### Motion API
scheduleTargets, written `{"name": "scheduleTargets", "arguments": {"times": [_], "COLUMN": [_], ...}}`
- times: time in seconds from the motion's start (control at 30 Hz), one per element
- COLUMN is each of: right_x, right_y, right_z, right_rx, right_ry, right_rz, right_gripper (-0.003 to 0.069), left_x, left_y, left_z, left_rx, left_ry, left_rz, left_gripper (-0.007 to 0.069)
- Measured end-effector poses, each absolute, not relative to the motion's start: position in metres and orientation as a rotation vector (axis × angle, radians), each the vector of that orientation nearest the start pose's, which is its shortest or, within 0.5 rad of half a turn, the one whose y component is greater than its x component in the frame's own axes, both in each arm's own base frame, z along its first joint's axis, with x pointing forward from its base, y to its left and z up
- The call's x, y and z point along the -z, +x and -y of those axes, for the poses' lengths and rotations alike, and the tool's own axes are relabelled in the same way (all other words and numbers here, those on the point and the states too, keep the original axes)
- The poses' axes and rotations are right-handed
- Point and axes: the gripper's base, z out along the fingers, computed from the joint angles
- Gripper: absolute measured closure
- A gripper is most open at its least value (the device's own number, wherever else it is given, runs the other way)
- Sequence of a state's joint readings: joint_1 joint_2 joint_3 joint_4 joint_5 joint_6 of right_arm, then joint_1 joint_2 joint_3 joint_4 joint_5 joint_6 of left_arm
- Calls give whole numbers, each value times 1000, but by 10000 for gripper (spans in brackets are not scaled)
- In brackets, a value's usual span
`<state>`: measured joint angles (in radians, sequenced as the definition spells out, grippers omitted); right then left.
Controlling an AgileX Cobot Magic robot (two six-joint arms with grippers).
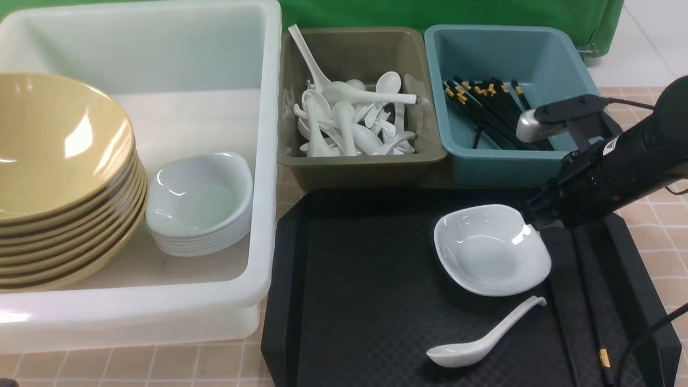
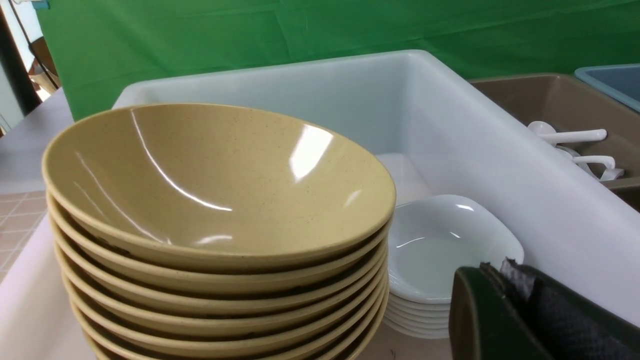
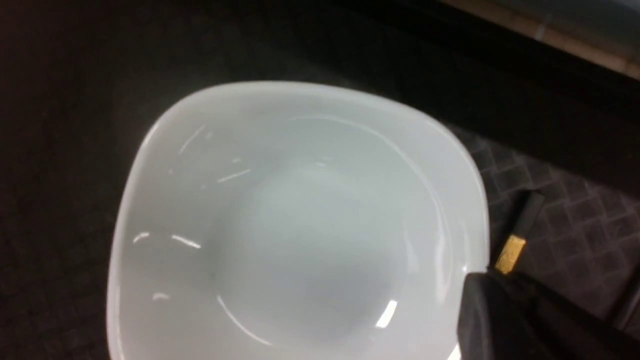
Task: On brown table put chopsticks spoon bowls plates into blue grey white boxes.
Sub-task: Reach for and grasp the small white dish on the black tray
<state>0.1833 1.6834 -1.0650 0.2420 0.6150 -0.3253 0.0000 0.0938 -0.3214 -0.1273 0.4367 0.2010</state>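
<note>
So the right arm's black gripper (image 1: 540, 220) is down at the rim of a shallow glossy white rounded-square dish (image 1: 493, 250), fingers just opening beside that rim. The dish sits over the black textured plastic tray (image 1: 365, 301), a bit tilted, and I can't tell if it's touching the tray. Also on the tray there's a glossy white ceramic soup spoon (image 1: 467, 352), just on the near side of the dish, plus two long thin black chopsticks with gold bands (image 1: 589, 306) over toward the right side. The left gripper (image 2: 500, 310) has its fingers together with nothing between them, near the stacks in the big translucent white plastic tub (image 1: 262, 161). That tub holds a leaning stack of wide glossy mustard-yellow bowls (image 1: 59, 145), with a stack of small white dishes (image 1: 199, 196) right beside it. Behind the tray, the olive-grey plastic bin (image 1: 360, 174) has a jumble of white spoons (image 1: 349, 115), and the teal-blue plastic bin (image 1: 505, 166) next to it has a bunch of black chopsticks (image 1: 489, 113). Everything's on the pinkish-tan tiled table (image 1: 177, 363).
</note>
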Motion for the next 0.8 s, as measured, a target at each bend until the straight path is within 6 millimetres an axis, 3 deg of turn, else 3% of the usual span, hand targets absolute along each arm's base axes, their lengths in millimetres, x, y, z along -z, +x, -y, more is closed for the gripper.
{"name": "scheduleTargets", "arguments": {"times": [0.07,0.1,0.17,0.3,0.43,0.6,0.8], "right_x": [-207,-200,-192,-178,-171,-170,-179], "right_y": [329,330,333,336,338,339,337], "right_z": [-74,-74,-76,-80,-84,-90,-91], "right_rx": [-204,-213,-233,-305,-374,-412,-431], "right_ry": [-458,-449,-427,-350,-314,-353,-377], "right_rz": [-2668,-2687,-2706,-2742,-2752,-2730,-2725], "right_gripper": [530,456,382,306,326,510,520], "left_x": [-276,-276,-276,-276,-276,-276,-276], "left_y": [44,44,44,44,44,44,44], "left_z": [5,5,5,5,5,5,5], "left_rx": [-19,-19,-19,-19,-19,-20,-20], "left_ry": [112,112,112,112,112,113,113], "left_rz": [-1686,-1686,-1686,-1686,-1686,-1686,-1686], "left_gripper": [623,623,623,623,623,623,623]}}
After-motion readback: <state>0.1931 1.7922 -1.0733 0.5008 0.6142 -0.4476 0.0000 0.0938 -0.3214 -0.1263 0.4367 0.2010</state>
